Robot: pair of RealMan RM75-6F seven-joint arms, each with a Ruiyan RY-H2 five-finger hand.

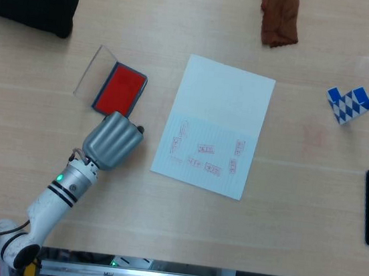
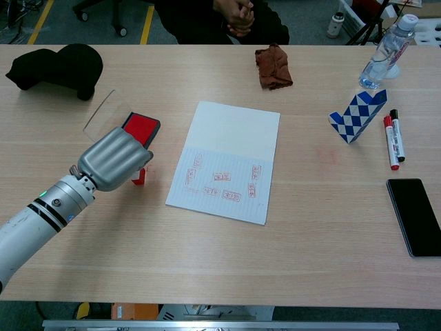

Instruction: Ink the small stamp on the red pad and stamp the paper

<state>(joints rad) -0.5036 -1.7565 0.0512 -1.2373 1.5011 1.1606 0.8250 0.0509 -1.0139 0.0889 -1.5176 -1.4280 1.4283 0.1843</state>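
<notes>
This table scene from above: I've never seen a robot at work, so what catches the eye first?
Probably the silver left hand, curled over a small red stamp on the table, just below the open red ink pad. Beside it to the right lies the white paper, with several red stamp marks across its lower half.

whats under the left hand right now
A small red stamp pokes out below the left hand, its base at the table. The hand covers its upper part, so the grip is hidden.
</notes>
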